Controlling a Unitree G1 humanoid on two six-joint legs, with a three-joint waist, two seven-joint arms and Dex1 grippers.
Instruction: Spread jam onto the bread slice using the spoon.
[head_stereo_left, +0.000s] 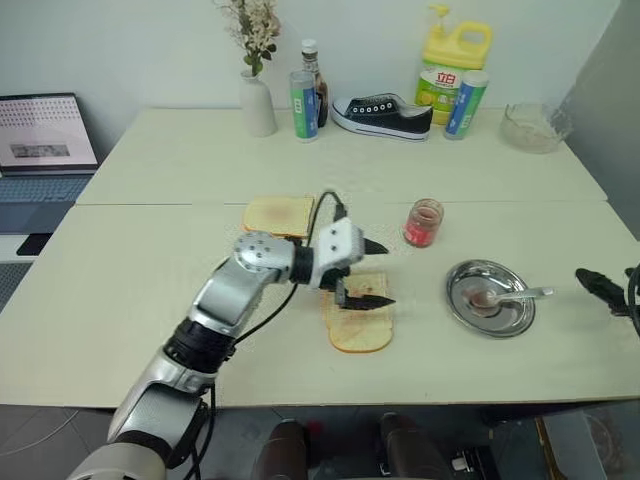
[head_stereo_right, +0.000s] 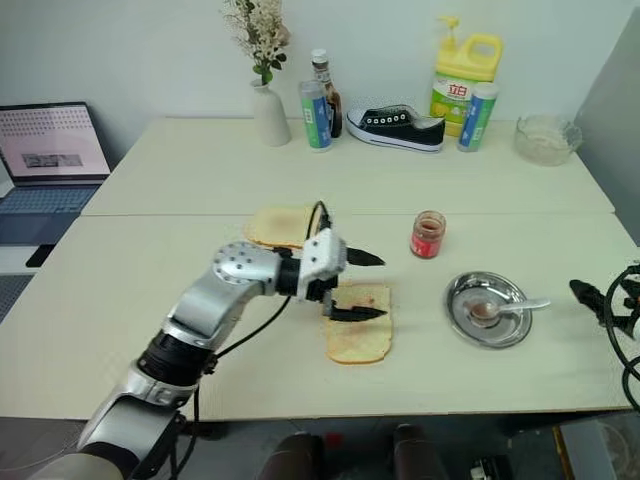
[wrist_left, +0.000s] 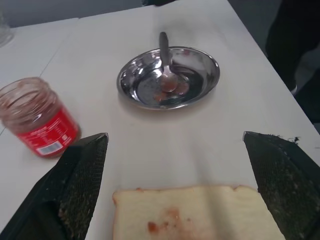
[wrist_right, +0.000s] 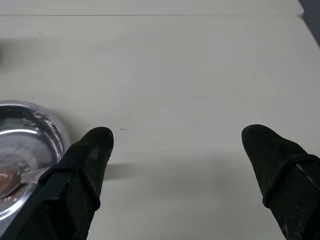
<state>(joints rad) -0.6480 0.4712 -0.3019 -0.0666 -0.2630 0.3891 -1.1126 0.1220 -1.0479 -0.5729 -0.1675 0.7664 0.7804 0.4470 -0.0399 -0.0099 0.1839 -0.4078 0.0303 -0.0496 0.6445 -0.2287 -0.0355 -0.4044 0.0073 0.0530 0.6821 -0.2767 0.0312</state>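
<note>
Left eye view, and nearest to us the left gripper (head_stereo_left: 377, 272) hangs over the bread slice (head_stereo_left: 360, 325), fingers spread wide apart and gripping nothing, one tip above the slice's far edge and one over its middle. The slice lies flat on the table (head_stereo_left: 150, 300), pale face up, with a small reddish smear of jam on it, clear in the left wrist view (wrist_left: 167, 222). Off to the right, the steel plate (head_stereo_left: 512, 318) sits on the table with the spoon (head_stereo_left: 510, 296) lying in it, bowl towards the centre among red traces, handle resting over the rim on the right. Further right again, at the table's edge, the right gripper (head_stereo_left: 600, 287) is just beside the plate, touching nothing; its wrist view shows its fingers (wrist_right: 87, 160) wide apart over bare tabletop. Moving back, the jam jar (head_stereo_left: 423, 222) stands upright with no lid, beyond the plate and slice. A second, browner slice (head_stereo_left: 279, 215) lies to its left. Along the far edge: a vase (head_stereo_left: 257, 105), bottles, a black shoe (head_stereo_left: 382, 114), a yellow detergent jug (head_stereo_left: 454, 60) and a glass bowl (head_stereo_left: 535, 127).
</note>
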